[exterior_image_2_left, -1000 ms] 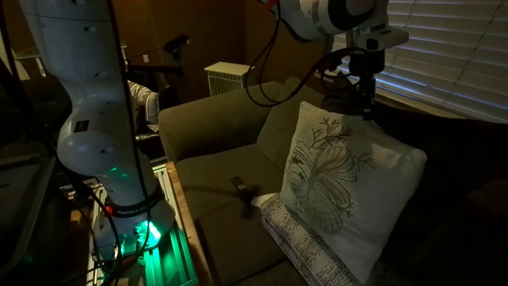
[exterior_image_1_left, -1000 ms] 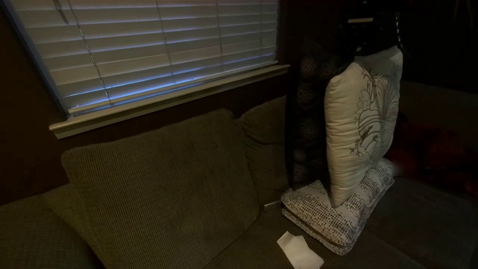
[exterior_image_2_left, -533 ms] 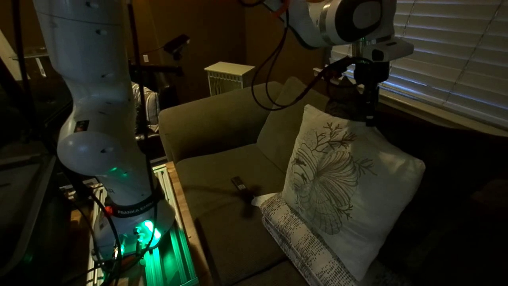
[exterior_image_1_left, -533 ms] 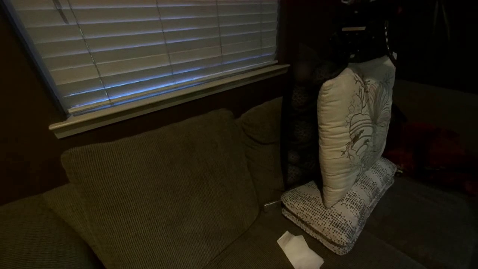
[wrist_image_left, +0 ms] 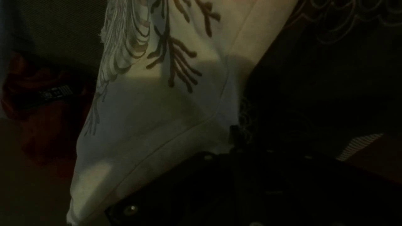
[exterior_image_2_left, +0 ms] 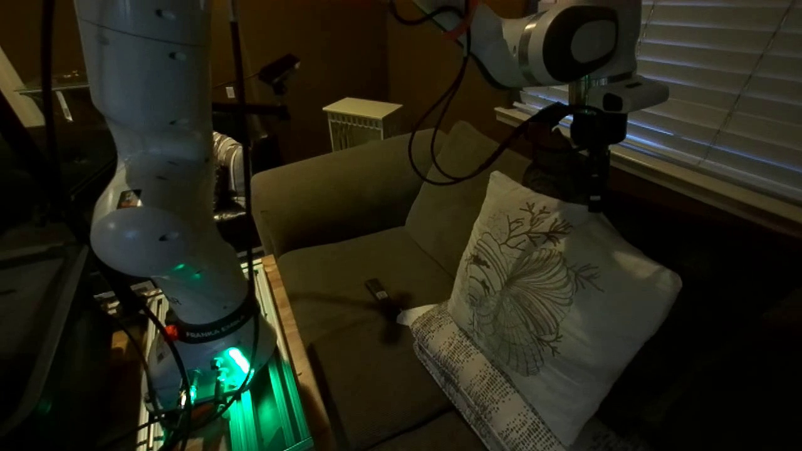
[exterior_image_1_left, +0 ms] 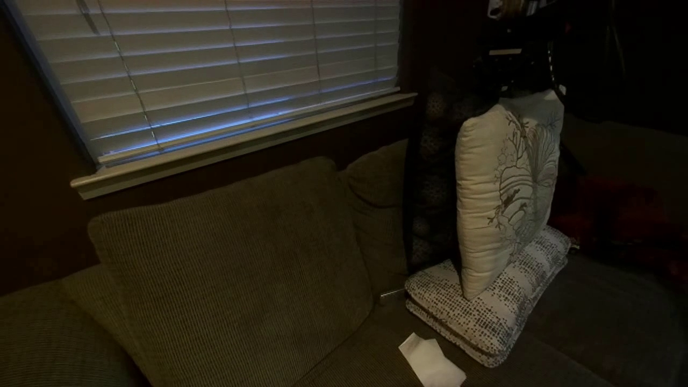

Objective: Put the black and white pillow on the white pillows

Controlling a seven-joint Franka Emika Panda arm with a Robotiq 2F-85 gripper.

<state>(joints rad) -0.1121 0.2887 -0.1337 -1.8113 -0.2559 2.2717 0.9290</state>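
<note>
Your claw (exterior_image_2_left: 595,204) grips the shell-and-coral pillow (exterior_image_2_left: 556,304), now lower and bearing on the speckled cushions (exterior_image_1_left: 500,305); release seems near.

In an exterior view the large square cream-white fabric pillow with a dark branching design (exterior_image_1_left: 508,193) stands on edge at frame right, on the flat pale grey-speckled cushion (exterior_image_1_left: 484,317). Left of it, just behind, I see a black patterned cushion (exterior_image_1_left: 430,188). A creased white sheet (exterior_image_1_left: 432,365) lies beside the speckled cushion, bottom of frame, on the olive-brown ribbed sofa (exterior_image_1_left: 231,258). In an exterior view the black gripper (exterior_image_2_left: 595,203) is at the pillow's top edge; near mid-frame, left of the pillow, a small dark oblong block (exterior_image_2_left: 377,290) lies on the sofa.
</note>
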